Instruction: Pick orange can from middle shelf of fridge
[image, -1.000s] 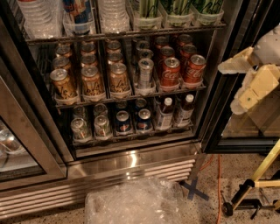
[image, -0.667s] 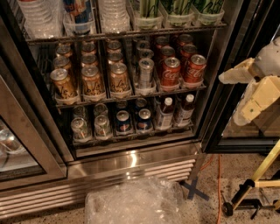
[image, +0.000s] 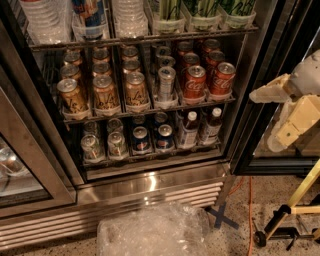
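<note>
Several orange cans stand in three rows at the left of the middle shelf (image: 150, 111) of the open fridge (image: 150, 182). The front ones are at the left (image: 72, 97), middle (image: 106, 92) and right (image: 136, 90). My gripper (image: 274, 116) is at the right, outside the fridge opening and in front of the dark door frame. It hangs at about the height of the middle shelf, well right of the orange cans. Its cream fingers (image: 265, 93) are spread apart and hold nothing.
A slim silver can (image: 166, 82) and red Coca-Cola cans (image: 194, 82) share the middle shelf. Blue cans (image: 141, 140) and bottles (image: 187, 130) fill the lower shelf. A crumpled plastic bag (image: 150, 232) lies on the floor in front. A yellow stand (image: 295, 210) is at the bottom right.
My gripper has moved down along the right side of the fridge opening, staying open. The cans have not moved.
</note>
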